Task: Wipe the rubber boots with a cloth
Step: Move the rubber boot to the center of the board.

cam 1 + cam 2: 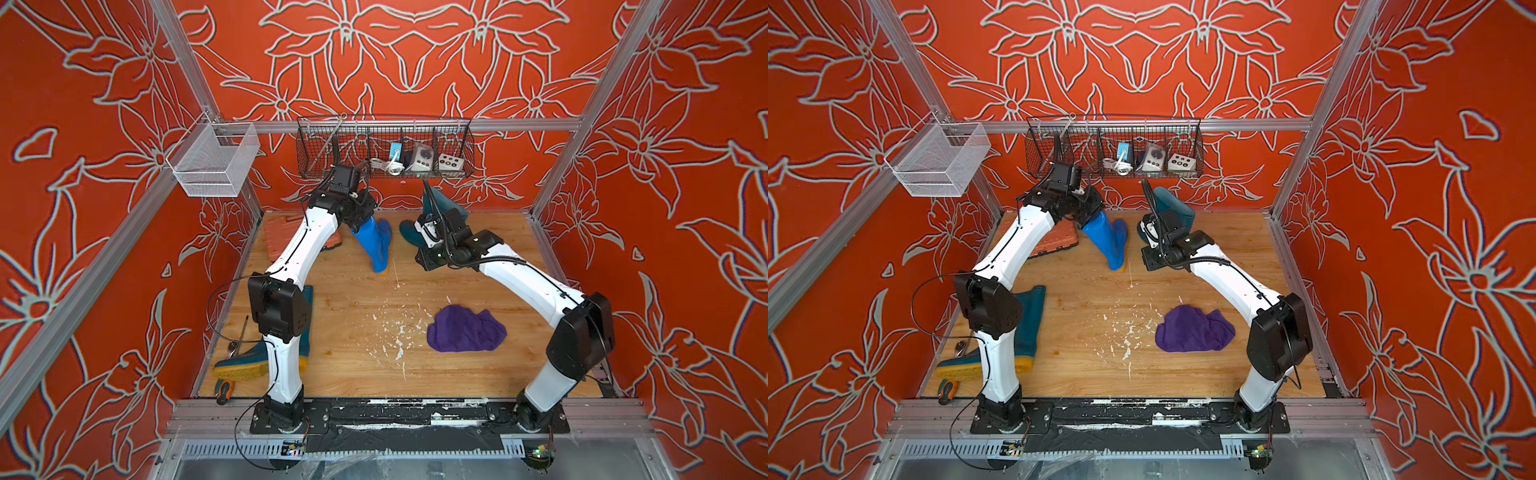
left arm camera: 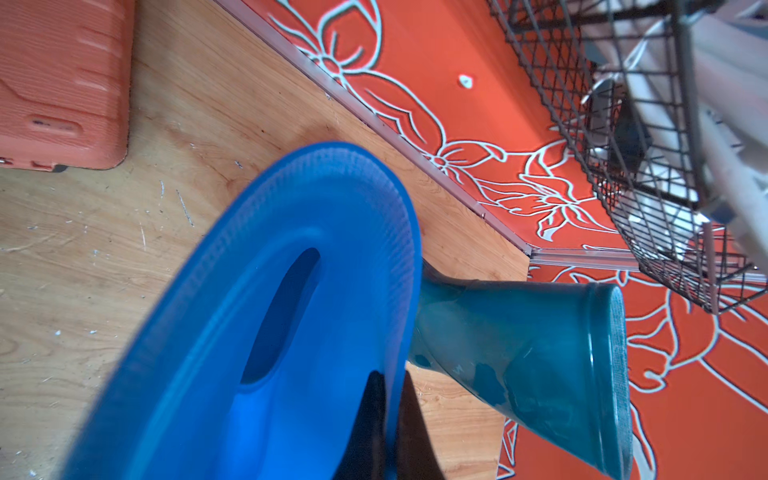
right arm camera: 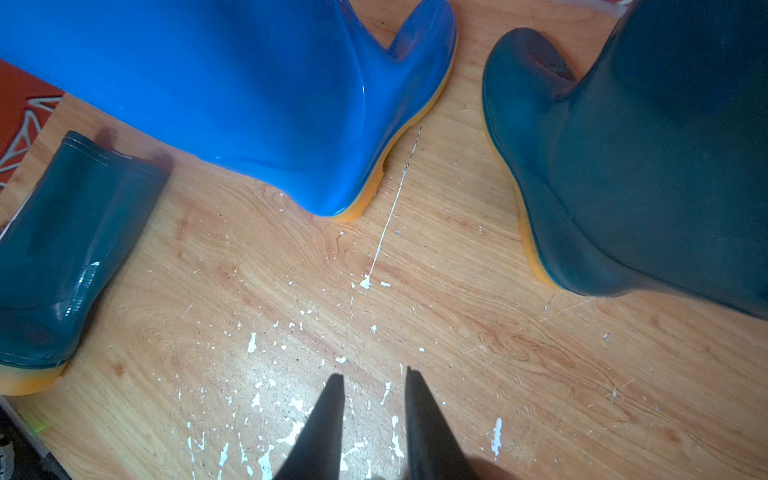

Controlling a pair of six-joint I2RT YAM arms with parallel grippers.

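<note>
Pinching blue boot [image 1: 374,245] rim, apparently.

Bright, even light from above is filling both top views, and shadows are lying soft. Wide-angle stretch is splaying the frame posts [image 1: 185,62] at 10 and 2 o'clock. Glare is streaking the blue boot [image 3: 232,91]; its close rim is blurring in the left wrist view.

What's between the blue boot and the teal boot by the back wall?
Only bare wooden floor with a thin white scratch; the right wrist view shows it between the blue boot and that teal boot.
</note>
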